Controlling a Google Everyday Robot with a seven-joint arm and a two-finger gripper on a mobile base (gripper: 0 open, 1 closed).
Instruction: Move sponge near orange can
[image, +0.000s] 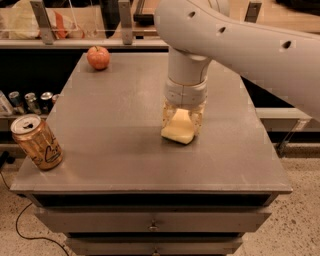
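The pale yellow sponge (178, 129) lies on the grey table top (115, 130), right of its middle. My gripper (182, 119) reaches straight down onto it from the big white arm, and its cream fingers (167, 114) are shut on the sponge's sides. The sponge's upper part shows between the fingers. The orange can (37, 142) stands upright at the table's front left corner, far to the left of the sponge.
A red apple (98, 57) sits at the table's back left. Several small silver cans (31, 102) stand on a lower shelf to the left. Drawers (152, 222) run below the table's front edge. A rail with posts stands behind the table.
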